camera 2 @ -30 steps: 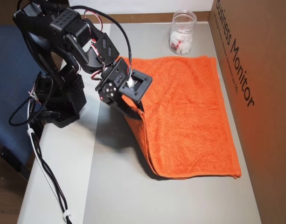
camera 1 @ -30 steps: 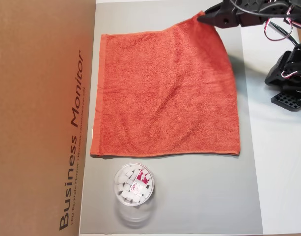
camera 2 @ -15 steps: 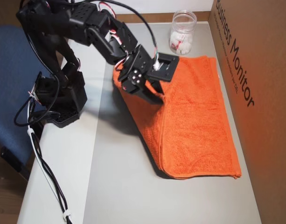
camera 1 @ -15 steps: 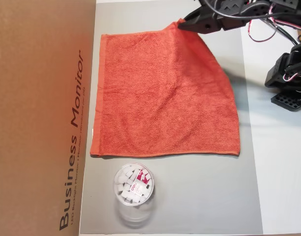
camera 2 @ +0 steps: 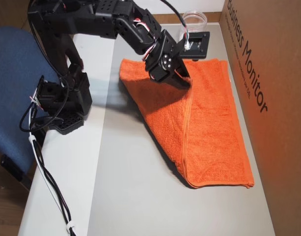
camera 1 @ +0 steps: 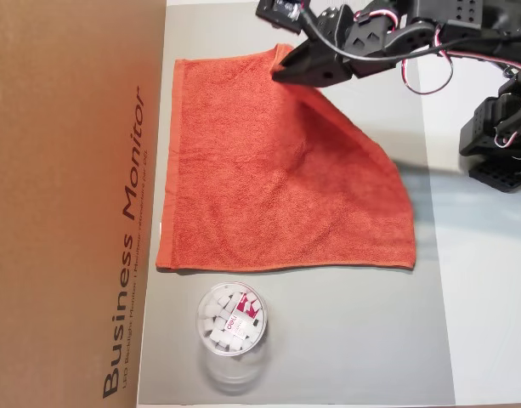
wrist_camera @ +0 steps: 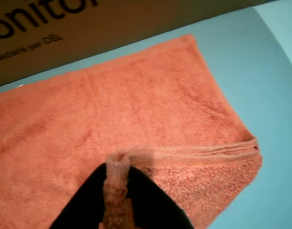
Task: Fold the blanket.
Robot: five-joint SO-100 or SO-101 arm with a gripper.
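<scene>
The orange-red blanket [camera 1: 268, 187] lies on the grey mat [camera 1: 345, 340], with one corner lifted and drawn over the rest. My gripper [camera 1: 279, 72] is shut on that corner near the blanket's far edge. In the wrist view the black jaws pinch a hemmed strip of blanket [wrist_camera: 136, 95], with the gripper [wrist_camera: 116, 191] at the bottom of the frame. In the other overhead view the gripper [camera 2: 185, 82] holds the blanket [camera 2: 214, 128] above a raised fold, and a hem runs down its middle.
A large cardboard box [camera 1: 73, 204] marked "Business Monitor" borders the mat, also seen in the other overhead view [camera 2: 273, 98]. A clear cup of white pieces [camera 1: 232, 321] stands beside the blanket. The arm's base [camera 2: 62, 103] sits at the table edge by a blue chair [camera 2: 13, 88].
</scene>
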